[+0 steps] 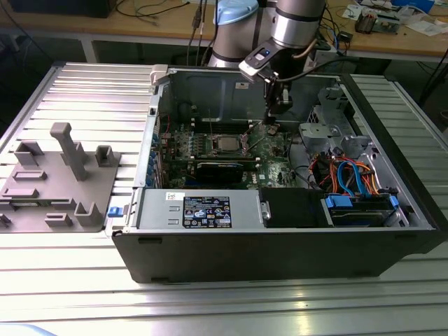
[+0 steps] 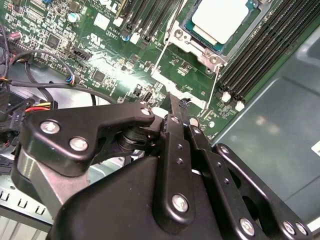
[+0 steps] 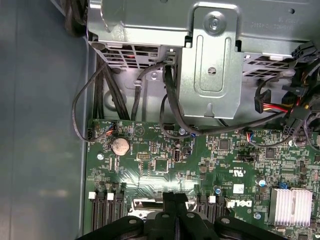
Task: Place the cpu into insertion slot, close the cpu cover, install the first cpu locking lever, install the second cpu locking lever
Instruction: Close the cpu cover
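The cpu (image 2: 220, 17) lies flat in the insertion slot (image 2: 216, 54) on the green board, with the silver cpu cover (image 2: 184, 34) lying around it. In the exterior view the cpu (image 1: 224, 144) sits mid-board and my gripper (image 1: 271, 126) hangs just to its right, low over the board. Two thin wire locking levers (image 2: 161, 56) (image 2: 214, 92) run out from the socket toward my gripper (image 2: 177, 102). The black fingers (image 3: 167, 199) are pressed together with nothing between them, and their tip is close to the lever ends. I cannot tell whether the levers are latched.
The computer case (image 1: 280, 245) lies open on a slatted metal table. A metal drive cage (image 3: 215, 65) with cables stands past the board's edge. A coin battery (image 3: 120, 146), a finned heatsink (image 3: 290, 205) and memory slots (image 2: 265, 55) crowd the board. A grey fixture (image 1: 59, 175) stands at the exterior view's left.
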You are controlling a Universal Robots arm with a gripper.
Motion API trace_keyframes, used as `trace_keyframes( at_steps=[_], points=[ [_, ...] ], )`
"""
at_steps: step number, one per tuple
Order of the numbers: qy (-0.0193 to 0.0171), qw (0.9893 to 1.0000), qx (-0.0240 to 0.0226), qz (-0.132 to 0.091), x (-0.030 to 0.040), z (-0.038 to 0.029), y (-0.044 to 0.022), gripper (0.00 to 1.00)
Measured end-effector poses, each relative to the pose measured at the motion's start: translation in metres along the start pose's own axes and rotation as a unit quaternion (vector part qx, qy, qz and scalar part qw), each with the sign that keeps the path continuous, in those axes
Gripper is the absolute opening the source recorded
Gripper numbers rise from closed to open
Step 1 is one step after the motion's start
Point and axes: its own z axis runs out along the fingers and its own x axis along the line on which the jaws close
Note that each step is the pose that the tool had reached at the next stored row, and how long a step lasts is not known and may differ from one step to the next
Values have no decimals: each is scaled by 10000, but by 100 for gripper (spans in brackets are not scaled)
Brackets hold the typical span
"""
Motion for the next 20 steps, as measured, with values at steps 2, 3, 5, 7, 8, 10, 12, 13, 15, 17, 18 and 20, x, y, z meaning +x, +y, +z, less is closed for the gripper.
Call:
trace_keyframes(
  at_steps=[2,3,5,7,8,10,12,13,15,17,18,20],
  points=[
    [0,10000,0,0,-1,0,16,11],
    [0,10000,0,0,-1,0,24,11],
    [0,10000,0,0,-2,-1,35,11],
    [0,10000,0,0,-2,-1,46,11],
    [0,10000,0,0,-3,-1,50,11],
    [0,10000,0,0,-3,-1,58,11],
    [0,10000,0,0,-4,-1,69,11],
    [0,10000,0,0,-4,-1,75,11],
    [0,10000,0,0,-5,-1,85,11],
    [0,10000,0,0,-5,-1,96,11],
    [0,10000,0,0,-5,-1,100,11],
    [0,10000,0,0,-6,0,104,11]
  ],
)
